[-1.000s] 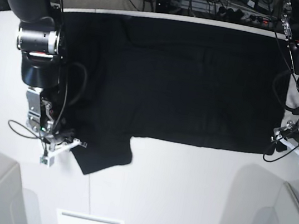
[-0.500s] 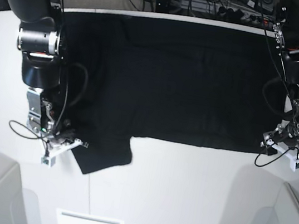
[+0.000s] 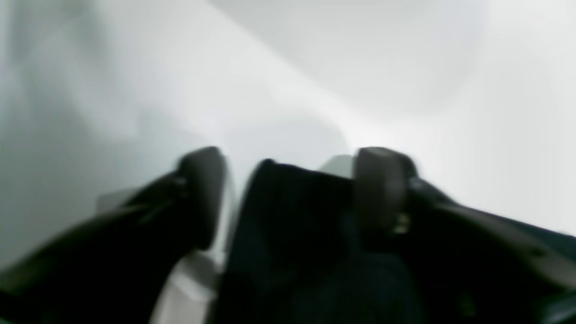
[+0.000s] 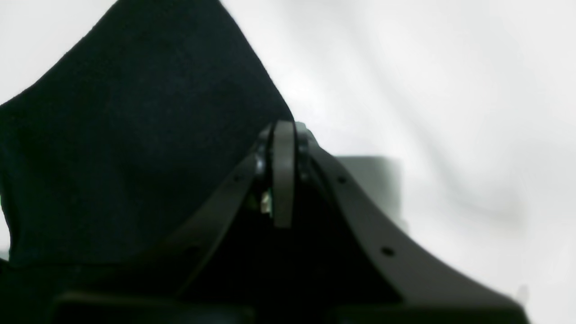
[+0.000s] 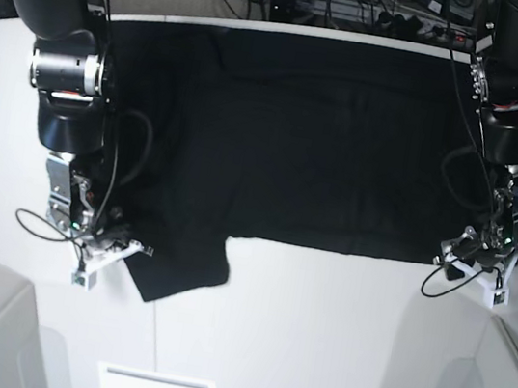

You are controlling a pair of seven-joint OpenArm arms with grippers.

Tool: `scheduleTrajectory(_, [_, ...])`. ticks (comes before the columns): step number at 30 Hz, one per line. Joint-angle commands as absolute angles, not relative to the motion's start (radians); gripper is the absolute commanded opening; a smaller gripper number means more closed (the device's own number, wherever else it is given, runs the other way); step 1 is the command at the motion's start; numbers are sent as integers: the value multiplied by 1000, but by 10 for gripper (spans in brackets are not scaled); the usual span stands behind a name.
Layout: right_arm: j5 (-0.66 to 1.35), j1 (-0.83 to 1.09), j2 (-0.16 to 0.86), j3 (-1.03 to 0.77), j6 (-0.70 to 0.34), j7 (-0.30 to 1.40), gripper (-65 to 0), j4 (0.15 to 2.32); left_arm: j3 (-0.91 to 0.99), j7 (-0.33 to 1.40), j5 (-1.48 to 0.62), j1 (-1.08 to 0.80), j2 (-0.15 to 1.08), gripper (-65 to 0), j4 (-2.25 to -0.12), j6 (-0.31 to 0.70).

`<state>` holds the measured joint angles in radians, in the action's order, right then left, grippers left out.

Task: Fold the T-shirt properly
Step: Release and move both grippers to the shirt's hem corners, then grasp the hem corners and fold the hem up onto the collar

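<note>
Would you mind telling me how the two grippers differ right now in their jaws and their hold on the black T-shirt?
The right gripper has its jaws shut, pinching the black cloth T-shirt at a sleeve edge. The left gripper has its jaws apart, with a fold of the shirt's hem between them, not yet clamped. Both sit at the shirt's near edge.

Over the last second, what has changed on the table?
The left gripper slid inward along the T-shirt hem corner, its jaws now straddling cloth. The right gripper closed beside the sleeve; whether it pinches cloth is unclear. The shirt lies as before.
</note>
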<state>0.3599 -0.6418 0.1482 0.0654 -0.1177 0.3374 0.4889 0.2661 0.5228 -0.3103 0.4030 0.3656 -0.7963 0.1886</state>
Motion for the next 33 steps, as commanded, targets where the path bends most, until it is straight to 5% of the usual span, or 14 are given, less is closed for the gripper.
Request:
scheduleTrajectory(1, [357,-661,151,65,-122,369,-650,493,265,544,-317,412,375,-342,-802,196])
scheduleTrajectory(5, [357,-656,151,65,-122,363,-650,493,265,544,-314,412,357,-632,-803,196])
scheduleTrajectory(6, [357,-656,151,65,-122,363,-650,495,263,544,-314,412,357,-650,-809,196])
scheduleTrajectory(13, [358,-604,156,56,-114,394,-650,659,268,547,-318,412,355,-650,-832,197])
scheduleTrajectory(33, [358,-384,159,54,-13,510,-650,1159,297,694,-321,193,360,-650,-1334,200])
